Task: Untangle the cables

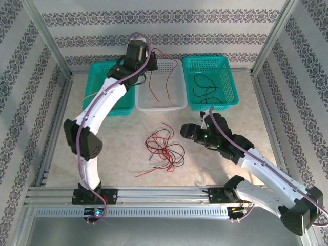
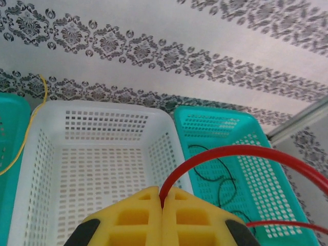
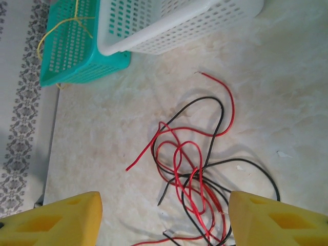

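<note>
White arms (image 1: pixel 105 105) with black joints (image 1: pixel 84 141), purple cables (image 1: pixel 134 35), yellow finger pads (image 2: pixel 128 220).

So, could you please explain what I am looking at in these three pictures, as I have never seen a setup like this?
Two robot arms are bolted to a table. One picture looks down from above; the other two come from a camera on each wrist, with yellow claw pads at the bottom. The left claw is shut on a red cable above the white basket. The right claw is open above a tangle of red and black cables on the table. The left teal basket holds a yellow cable; the right teal basket holds a black cable.
</note>
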`<state>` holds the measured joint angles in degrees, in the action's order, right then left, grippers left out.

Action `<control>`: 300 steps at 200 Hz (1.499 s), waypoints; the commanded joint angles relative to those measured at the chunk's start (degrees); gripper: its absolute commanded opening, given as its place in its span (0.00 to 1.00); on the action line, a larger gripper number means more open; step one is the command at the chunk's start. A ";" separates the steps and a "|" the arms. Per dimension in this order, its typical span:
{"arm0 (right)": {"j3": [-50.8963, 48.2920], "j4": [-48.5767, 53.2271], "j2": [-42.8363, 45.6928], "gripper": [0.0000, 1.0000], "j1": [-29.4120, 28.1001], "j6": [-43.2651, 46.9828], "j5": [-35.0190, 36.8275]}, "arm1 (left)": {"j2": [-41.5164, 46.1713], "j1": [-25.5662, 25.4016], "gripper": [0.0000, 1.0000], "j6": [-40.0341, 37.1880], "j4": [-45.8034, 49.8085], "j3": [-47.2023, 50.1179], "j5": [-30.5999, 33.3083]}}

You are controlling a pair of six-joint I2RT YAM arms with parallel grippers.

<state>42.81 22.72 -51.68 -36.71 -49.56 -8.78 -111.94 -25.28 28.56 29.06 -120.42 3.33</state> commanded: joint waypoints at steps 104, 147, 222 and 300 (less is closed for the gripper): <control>5.12 0.88 -7.55 0.65 -7.35 4.14 1.74 | 14.20 2.71 0.68 -0.87 -8.18 24.46 -7.02; 11.02 -0.44 -18.69 0.61 -13.26 7.54 0.87 | 36.40 3.10 0.89 -0.51 -18.25 51.33 -1.54; 20.52 1.65 -36.47 0.61 -13.73 9.64 1.02 | 49.40 4.00 0.83 0.54 -14.91 62.68 -7.99; 30.92 9.90 -49.47 0.47 -13.56 13.50 5.51 | 48.30 3.94 0.78 3.71 -18.41 67.47 -11.86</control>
<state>70.72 28.08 -98.61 -50.13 -38.11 -5.78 -63.72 -21.96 31.55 13.82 -53.49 -6.90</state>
